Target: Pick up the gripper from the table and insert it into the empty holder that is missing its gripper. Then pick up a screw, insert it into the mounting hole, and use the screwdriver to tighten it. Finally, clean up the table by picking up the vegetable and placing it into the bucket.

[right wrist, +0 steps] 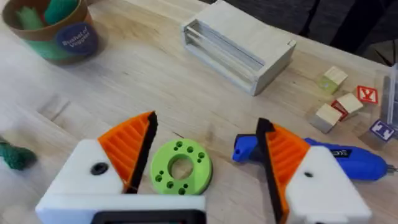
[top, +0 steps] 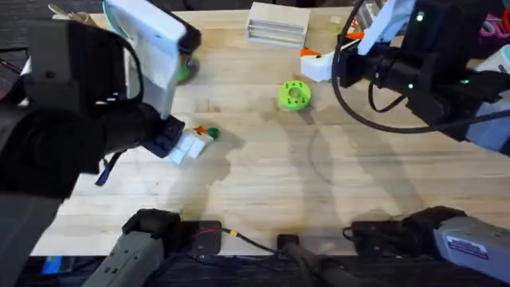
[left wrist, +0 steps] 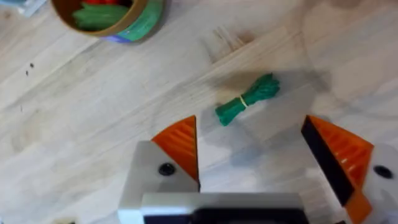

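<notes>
Now on cleanup — left gripper (left wrist: 252,165) spread wide above vegetable (left wrist: 247,99), empty; right gripper (right wrist: 205,162) wide too. Next: drop, pinch veg, carry to bucket (left wrist: 140,23).

Even bright light — soft shadows on wood, near arm (top: 72,104) blurred

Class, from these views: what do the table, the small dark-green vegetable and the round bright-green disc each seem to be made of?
Table: looks like pale wood with a matt finish, with grain lines and plank seams visible. Vegetable: possibly soft plastic or fabric, with a crinkled dark-green surface and a thin pale band round its middle; hard to say which. Disc: probably rigid plastic, uniformly bright green with clean round holes.
</notes>
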Controlling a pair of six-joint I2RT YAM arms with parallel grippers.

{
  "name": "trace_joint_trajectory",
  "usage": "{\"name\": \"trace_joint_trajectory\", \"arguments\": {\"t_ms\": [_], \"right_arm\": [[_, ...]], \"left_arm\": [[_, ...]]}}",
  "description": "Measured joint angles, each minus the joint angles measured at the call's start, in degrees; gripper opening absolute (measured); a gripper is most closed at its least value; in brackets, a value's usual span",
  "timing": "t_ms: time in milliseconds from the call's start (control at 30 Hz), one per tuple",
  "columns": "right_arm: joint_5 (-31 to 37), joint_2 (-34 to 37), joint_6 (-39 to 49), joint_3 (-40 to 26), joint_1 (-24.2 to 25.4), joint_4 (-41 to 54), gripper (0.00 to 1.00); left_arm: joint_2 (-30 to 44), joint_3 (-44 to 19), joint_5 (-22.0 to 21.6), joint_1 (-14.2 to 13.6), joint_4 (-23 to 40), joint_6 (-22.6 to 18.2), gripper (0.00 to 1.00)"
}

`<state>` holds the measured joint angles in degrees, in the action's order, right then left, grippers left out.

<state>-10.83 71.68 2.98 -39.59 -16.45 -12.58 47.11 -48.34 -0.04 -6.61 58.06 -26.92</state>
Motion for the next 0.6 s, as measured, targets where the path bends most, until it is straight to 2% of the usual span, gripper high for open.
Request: {"name": "trace_joint_trajectory", "arguments": {"t_ms": [100, 133, 333, 467, 567, 600], "right_arm": [[0.0, 0.0, 0.0, 0.0, 0.0, 0.3, 0.994], [0.0, 0.0, 0.0, 0.0, 0.0, 1.1, 0.993], [0.0, 0.0, 0.0, 0.0, 0.0, 1.5, 0.993], [0.0, 0.0, 0.0, 0.0, 0.0, 1.5, 0.994], [0.0, 0.0, 0.0, 0.0, 0.0, 1.5, 0.994], [0.0, 0.0, 0.0, 0.0, 0.0, 1.5, 0.994]], "left_arm": [[2.7, 0.0, 0.2, 0.0, 0.0, -2.8, 0.993], [5.7, 0.0, 0.3, 0.0, 0.0, -4.3, 0.992], [12.9, 0.0, 0.3, 0.0, -0.2, -5.7, 0.992], [18.1, 0.0, 0.3, 0.0, -0.9, -8.8, 0.993], [21.1, 0.0, 0.3, 0.0, -3.0, -10.6, 0.992], [24.0, 0.0, 0.3, 0.0, -6.0, -11.6, 0.992]]}}
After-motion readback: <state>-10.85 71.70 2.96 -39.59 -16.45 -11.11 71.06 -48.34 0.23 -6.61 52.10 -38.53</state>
